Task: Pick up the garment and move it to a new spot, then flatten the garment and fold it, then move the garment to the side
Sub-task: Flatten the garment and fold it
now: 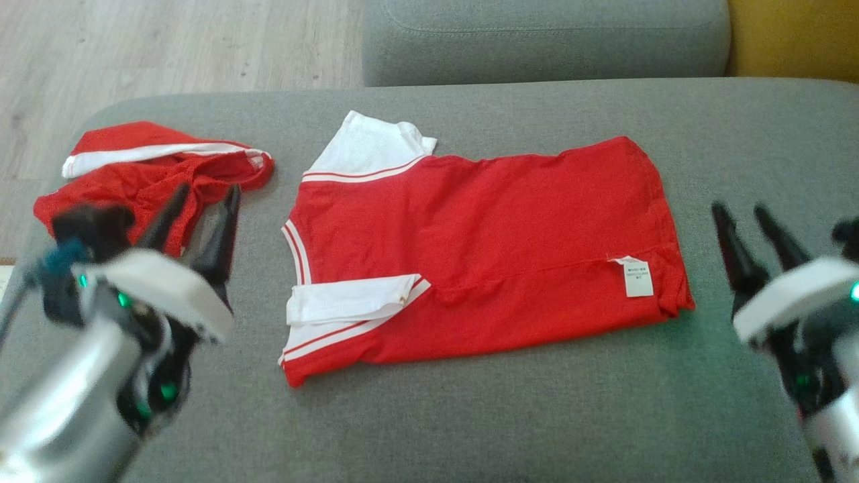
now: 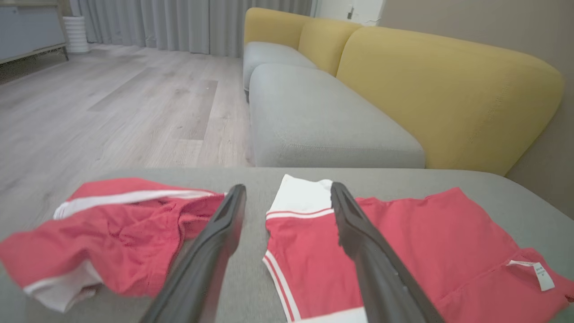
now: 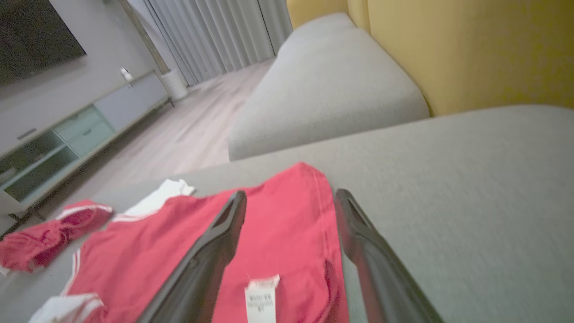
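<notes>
Red T-shirt with white striped sleeves (image 1: 483, 248): folded lengthwise, flat at the centre of the grey fabric cushion (image 1: 537, 416). Our left gripper (image 1: 207, 201), 8 o'clock, and right gripper (image 1: 739, 218), 4 o'clock: claws apart, empty. We judge folding in hand; the next move calls for pinching its 3 o'clock edge.

Soft even indoor light, faint shadows. Right wrist view motion-blurred; head view blurred at lower corners.

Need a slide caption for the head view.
Folded red-and-white shirt on grey sofa seat, crumpled red garment beside it; left claw and right claw open, holding nothing.
</notes>
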Robot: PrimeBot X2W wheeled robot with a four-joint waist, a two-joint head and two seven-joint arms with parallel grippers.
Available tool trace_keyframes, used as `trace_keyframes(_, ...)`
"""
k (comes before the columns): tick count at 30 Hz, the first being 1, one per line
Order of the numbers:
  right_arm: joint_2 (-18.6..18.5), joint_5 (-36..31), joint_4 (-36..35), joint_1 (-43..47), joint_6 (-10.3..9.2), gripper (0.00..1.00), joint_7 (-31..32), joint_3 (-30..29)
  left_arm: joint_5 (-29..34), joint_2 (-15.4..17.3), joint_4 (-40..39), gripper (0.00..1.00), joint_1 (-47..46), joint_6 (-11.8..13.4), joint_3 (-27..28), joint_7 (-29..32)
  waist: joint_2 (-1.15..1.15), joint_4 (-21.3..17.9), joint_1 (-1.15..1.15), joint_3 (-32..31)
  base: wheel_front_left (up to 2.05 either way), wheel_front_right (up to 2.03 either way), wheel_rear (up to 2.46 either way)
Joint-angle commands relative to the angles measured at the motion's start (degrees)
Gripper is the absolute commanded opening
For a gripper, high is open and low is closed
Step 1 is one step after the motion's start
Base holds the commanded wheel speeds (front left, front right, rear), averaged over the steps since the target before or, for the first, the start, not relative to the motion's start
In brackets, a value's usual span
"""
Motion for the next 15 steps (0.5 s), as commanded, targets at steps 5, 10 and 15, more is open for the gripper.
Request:
trace_keyframes(5,0.9,-5.4,-0.9,4.9,-0.04,1.0,1.5,-2.2,0.5,1.5,-6.6,1.0,7.7,6.1,2.8,-3.3,0.0,-0.3,0.0,0.7,0.0,0.0,0.0)
trace_keyframes(10,2.5,-8.5,-0.3,5.5,-0.04,1.0,5.9,-2.7,1.0,-1.0,-8.2,1.0,12.6,8.8,0.3,-3.5,0.0,-0.4,0.0,2.0,0.0,0.0,0.0)
trace_keyframes(15,3.3,-10.4,1.1,5.1,-0.04,1.0,10.0,-3.0,0.1,-3.3,-4.7,1.0,13.1,8.2,-2.4,-0.6,0.0,0.4,0.0,3.4,0.0,0.0,0.0)
